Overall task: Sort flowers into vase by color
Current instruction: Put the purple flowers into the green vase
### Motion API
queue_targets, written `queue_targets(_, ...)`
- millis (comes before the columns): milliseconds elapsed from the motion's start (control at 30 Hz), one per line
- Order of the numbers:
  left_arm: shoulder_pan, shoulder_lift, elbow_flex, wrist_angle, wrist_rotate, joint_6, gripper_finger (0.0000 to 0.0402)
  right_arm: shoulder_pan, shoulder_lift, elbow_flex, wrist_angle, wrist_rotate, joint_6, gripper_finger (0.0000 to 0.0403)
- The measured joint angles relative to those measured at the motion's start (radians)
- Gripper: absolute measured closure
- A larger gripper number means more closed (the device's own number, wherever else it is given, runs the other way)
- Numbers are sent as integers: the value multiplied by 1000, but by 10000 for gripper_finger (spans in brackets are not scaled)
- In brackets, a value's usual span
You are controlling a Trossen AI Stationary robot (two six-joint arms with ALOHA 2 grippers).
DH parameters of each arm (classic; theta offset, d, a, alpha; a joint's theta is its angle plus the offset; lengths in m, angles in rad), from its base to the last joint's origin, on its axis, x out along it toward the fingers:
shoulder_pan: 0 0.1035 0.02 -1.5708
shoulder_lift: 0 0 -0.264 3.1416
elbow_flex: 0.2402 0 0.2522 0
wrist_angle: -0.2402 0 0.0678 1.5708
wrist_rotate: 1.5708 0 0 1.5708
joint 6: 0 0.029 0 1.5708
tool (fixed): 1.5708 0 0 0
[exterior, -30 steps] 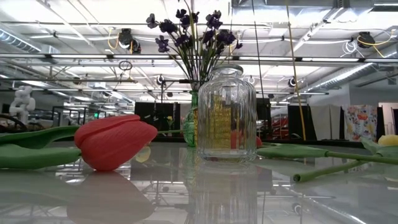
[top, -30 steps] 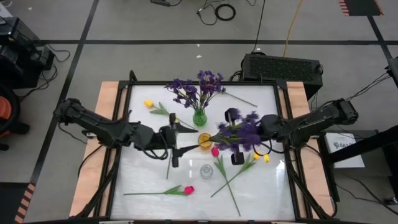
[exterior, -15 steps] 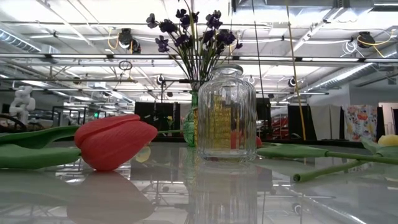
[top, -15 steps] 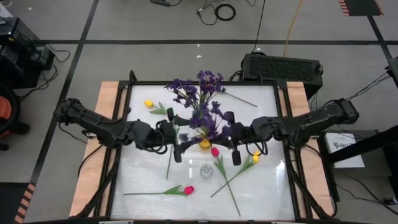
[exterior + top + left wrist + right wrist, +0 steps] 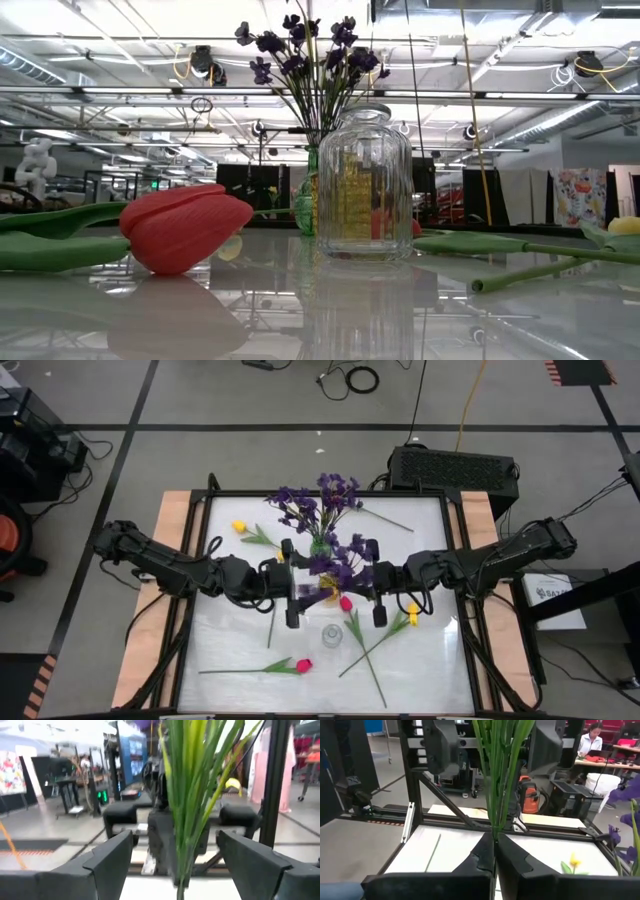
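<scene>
Right gripper [image 5: 494, 851]: fingers pressed together on the green stems of a bushy purple sprig [image 5: 338, 565], held upright over mid-table, apparently above the small amber vase, which the blooms hide. Left gripper [image 5: 176, 857]: jaws spread wide either side of those stems, gripping nothing. Green glass vase [image 5: 320, 548] just behind holds further purple sprigs [image 5: 318, 502].

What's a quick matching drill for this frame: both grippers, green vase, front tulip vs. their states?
Things:
1. left gripper
2. right gripper
3. green vase
4. pink-red tulip

States:
A. lying on the table
B. shut on the purple sprig by its stems
C. open, straddling that sprig's stems
D. holding purple flowers

Pairs: 1-C, 2-B, 3-D, 4-A
</scene>
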Motion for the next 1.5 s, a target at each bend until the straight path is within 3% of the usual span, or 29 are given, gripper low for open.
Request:
queue_targets(367,35,39,10,53,35,41,100,0,10,0,6,0,-76,402)
queue_targets(500,60,55,9,91,100,42,100,-1,21,0,7,24,-85,402)
queue_targets(867,66,53,10,152,95,93,117,-4,21,0,-5,55,-101,402)
queue_targets(1267,68,53,10,124,98,96,249,-16,21,0,-22,57,-97,402)
queue_targets(1500,68,53,10,111,116,153,377,-13,19,0,-39,99,-96,375)
